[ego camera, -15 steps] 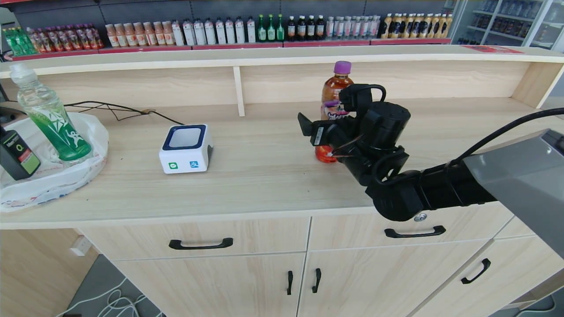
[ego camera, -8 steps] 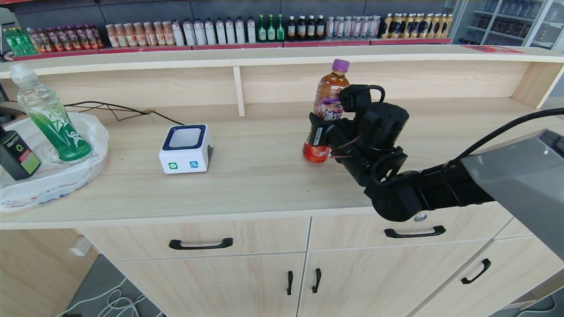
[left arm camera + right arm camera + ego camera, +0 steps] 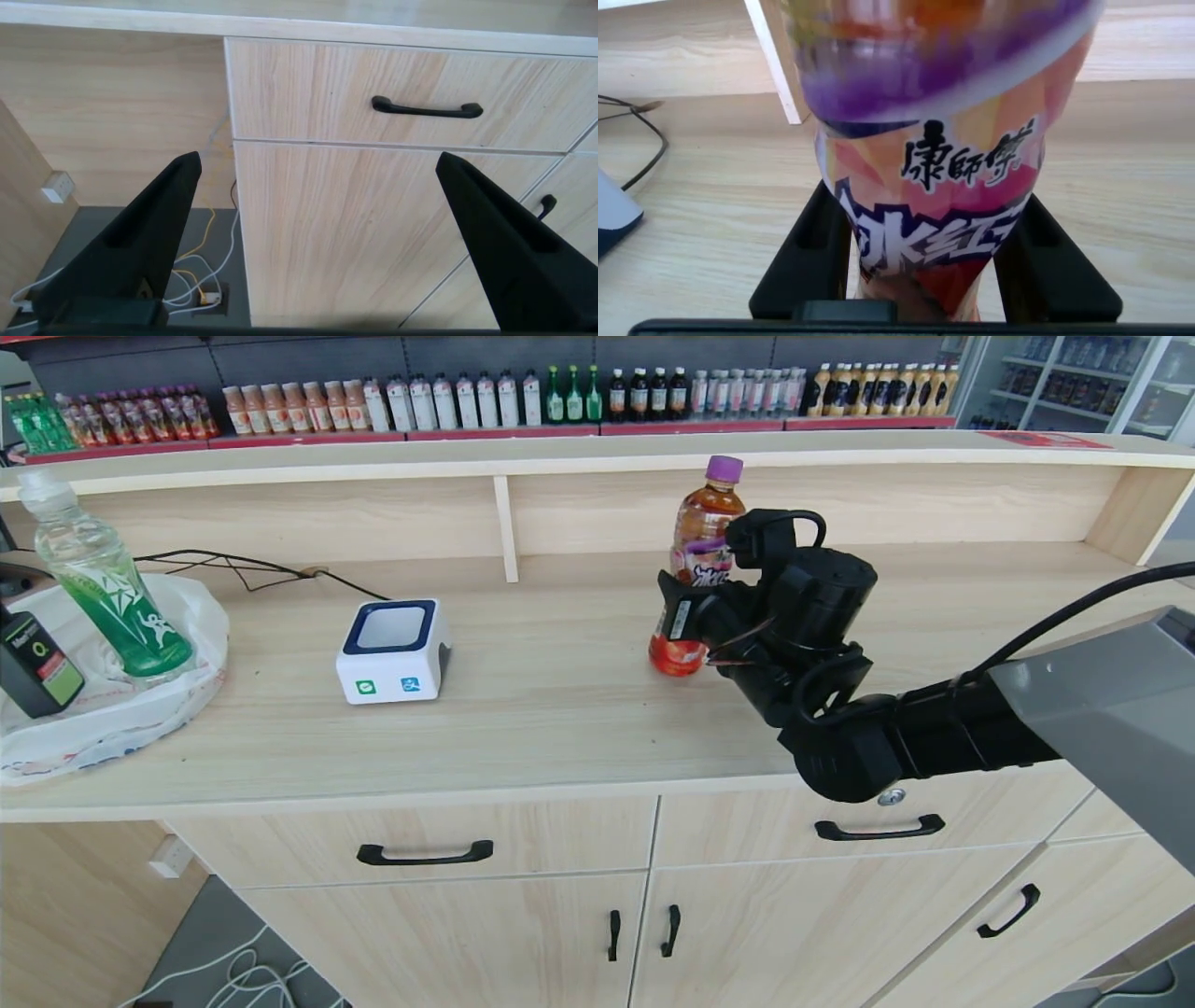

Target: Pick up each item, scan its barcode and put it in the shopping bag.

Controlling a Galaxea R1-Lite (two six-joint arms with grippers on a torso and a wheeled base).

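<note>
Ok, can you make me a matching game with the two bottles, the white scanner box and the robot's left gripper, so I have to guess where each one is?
Things
1. purple-capped bottle
2. green-labelled bottle
3. scanner
4. left gripper

Places
A. in the middle of the counter
B. open, down in front of the cupboard doors
C. gripped by the right gripper
D. standing in the shopping bag

Pairs: 1-C, 2-D, 3-A, 4-B
</note>
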